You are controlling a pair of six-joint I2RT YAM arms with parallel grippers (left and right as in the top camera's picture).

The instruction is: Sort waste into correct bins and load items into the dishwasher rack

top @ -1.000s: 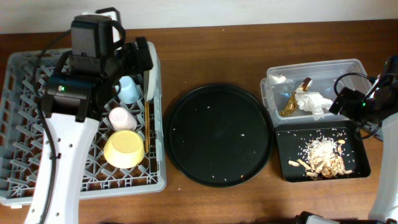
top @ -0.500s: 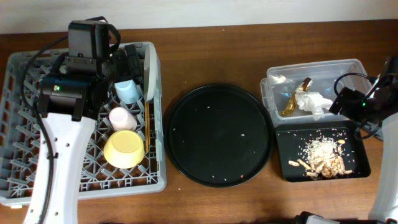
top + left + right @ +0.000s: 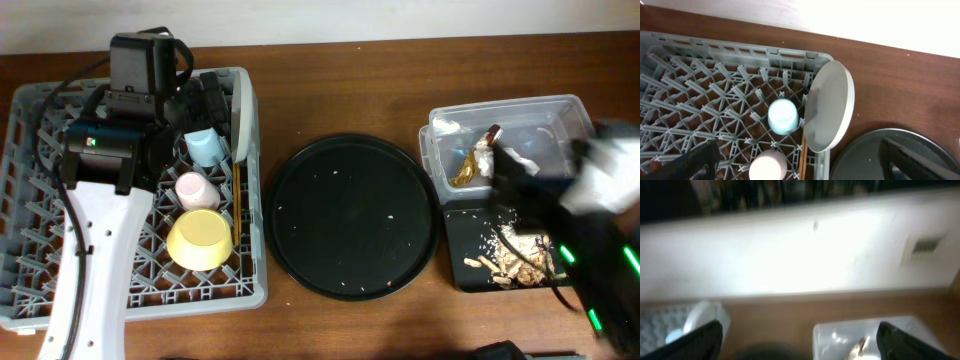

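Observation:
The grey dishwasher rack (image 3: 30, 200) holds a blue cup (image 3: 203, 147), a pink cup (image 3: 191, 187), a yellow bowl (image 3: 199, 238), a grey-green plate (image 3: 238, 115) standing on edge, and chopsticks (image 3: 237, 200) along its right wall. My left gripper (image 3: 205, 100) hovers open and empty above the blue cup (image 3: 783, 116) and the plate (image 3: 829, 112). The clear tub (image 3: 540, 115) holds the foil wrapper (image 3: 468, 168) and the napkin (image 3: 487, 157), which is partly hidden. The black tray (image 3: 465, 230) holds food scraps (image 3: 510, 262). My right gripper (image 3: 515, 175) is blurred above both bins, open and empty (image 3: 800, 330).
The large round black tray (image 3: 352, 215) lies in the middle of the table with a few crumbs on it. The right arm crosses over the black tray and hides much of it. In the left wrist view the pink cup (image 3: 768, 165) sits beside a chopstick (image 3: 803, 155).
The right arm has swung fast from the table's right edge to above the two bins. The left gripper shifted slightly left, away from the plate, then held still.

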